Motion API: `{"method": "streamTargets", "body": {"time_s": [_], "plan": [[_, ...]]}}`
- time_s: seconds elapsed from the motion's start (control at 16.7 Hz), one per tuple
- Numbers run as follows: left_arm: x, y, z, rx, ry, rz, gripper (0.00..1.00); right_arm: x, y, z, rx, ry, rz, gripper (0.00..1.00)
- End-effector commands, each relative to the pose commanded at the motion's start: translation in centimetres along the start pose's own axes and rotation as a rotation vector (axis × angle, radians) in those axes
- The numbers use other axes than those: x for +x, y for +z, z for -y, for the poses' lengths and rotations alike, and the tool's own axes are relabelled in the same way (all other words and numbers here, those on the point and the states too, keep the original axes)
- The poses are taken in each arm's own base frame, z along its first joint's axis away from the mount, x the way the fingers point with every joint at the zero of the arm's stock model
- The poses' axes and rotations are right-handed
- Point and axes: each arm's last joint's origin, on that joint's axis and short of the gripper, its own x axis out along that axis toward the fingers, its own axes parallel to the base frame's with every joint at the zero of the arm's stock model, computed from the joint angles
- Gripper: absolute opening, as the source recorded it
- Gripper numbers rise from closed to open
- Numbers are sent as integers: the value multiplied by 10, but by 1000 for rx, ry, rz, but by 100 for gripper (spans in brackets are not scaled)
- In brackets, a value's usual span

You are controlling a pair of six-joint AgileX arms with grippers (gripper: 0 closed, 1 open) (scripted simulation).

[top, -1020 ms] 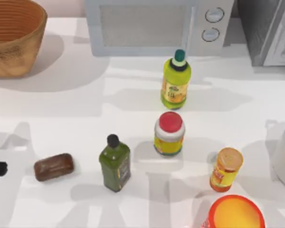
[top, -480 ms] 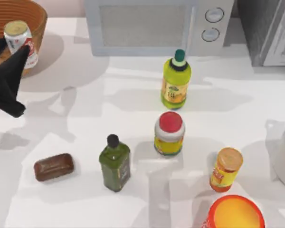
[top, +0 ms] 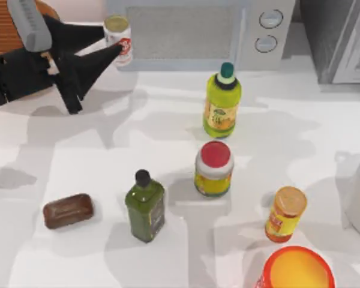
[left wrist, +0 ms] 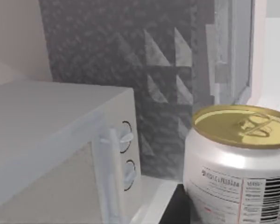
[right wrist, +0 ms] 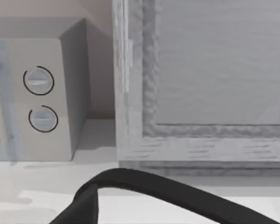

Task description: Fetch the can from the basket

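Left gripper (top: 111,53) clamped on the can (top: 118,39), held aloft clear of the basket (top: 6,42) and in front of the microwave (top: 192,33); carrying step, likely calling next for a bare table spot to lower onto.

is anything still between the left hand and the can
No. The left hand is already shut on the can, holding it in the air beside the basket, in front of the microwave. Nothing visible sits between them.
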Motion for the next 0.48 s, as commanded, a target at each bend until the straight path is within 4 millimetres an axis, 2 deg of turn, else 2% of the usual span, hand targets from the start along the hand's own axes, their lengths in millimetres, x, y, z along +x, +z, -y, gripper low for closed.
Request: {"method": "streamTargets", "body": {"time_s": [0.12,0.24,0.36,0.48], "plan": [[19,-41,-13,-13,-113,-5,0,0,0,0,0,0,0,100],[36,-84,-17,-35,-216,-13,0,0,0,0,0,0,0,100],[49,-124,-13,-57,-307,-20,0,0,0,0,0,0,0,100],[60,-154,-4,-75,-384,-25,0,0,0,0,0,0,0,100]]}}
